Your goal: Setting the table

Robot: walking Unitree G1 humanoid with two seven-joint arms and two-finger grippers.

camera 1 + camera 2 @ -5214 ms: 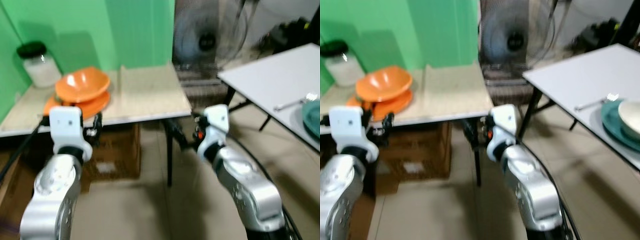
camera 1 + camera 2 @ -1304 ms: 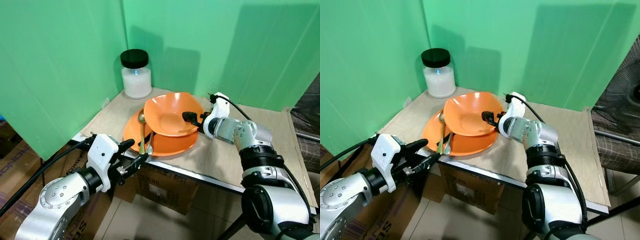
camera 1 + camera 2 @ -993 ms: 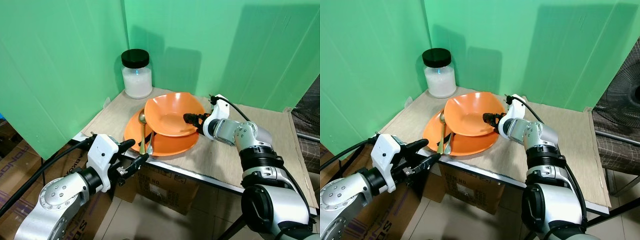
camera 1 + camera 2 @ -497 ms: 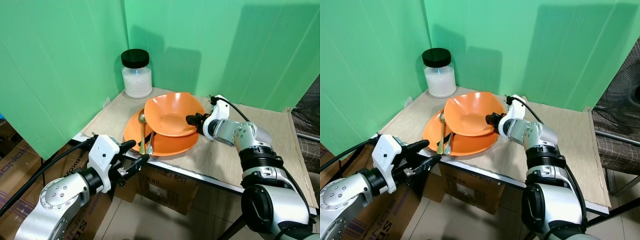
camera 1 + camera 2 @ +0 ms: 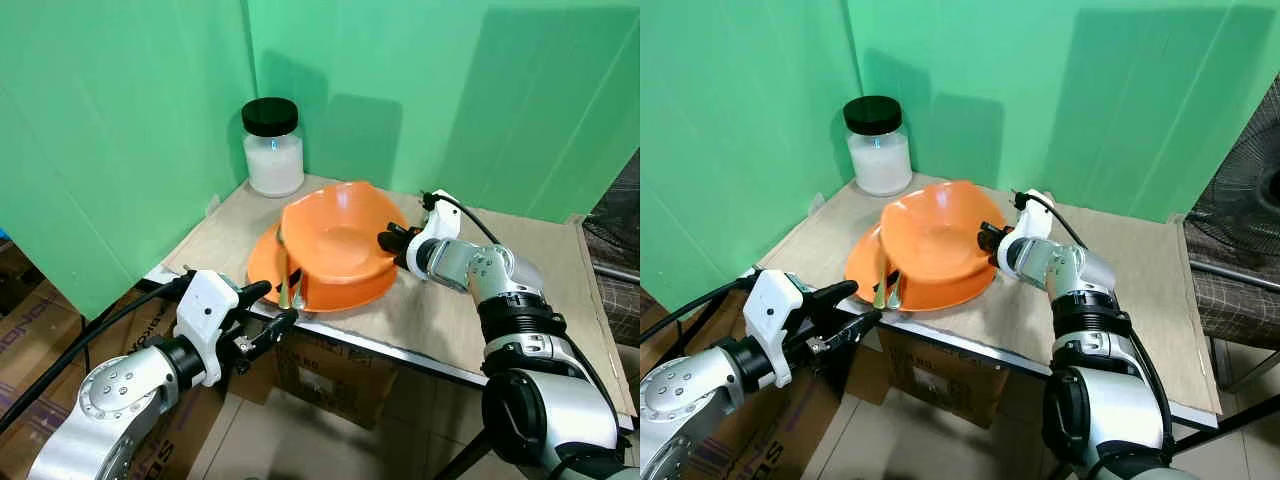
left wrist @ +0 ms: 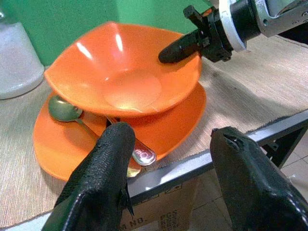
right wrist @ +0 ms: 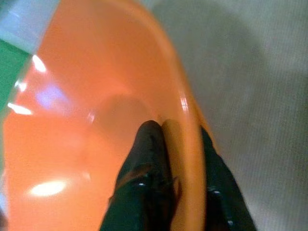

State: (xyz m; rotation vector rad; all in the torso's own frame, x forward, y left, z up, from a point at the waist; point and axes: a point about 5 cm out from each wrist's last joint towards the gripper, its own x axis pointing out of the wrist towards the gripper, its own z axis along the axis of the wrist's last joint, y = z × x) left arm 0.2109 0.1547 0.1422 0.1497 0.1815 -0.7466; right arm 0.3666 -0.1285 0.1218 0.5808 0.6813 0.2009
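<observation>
Orange bowl (image 5: 335, 245) tilted on plate (image 5: 262, 270), rim pinched by right gripper (image 5: 390, 240); left gripper (image 5: 268, 305) spread, empty.

Some printed text can be read on the cardboard box under the table.

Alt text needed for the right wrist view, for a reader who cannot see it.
The right gripper pinches the rim of the orange bowl, one black finger inside and one outside. The bowl's glossy inside takes up most of the frame, with the beige table surface beyond the rim.
</observation>
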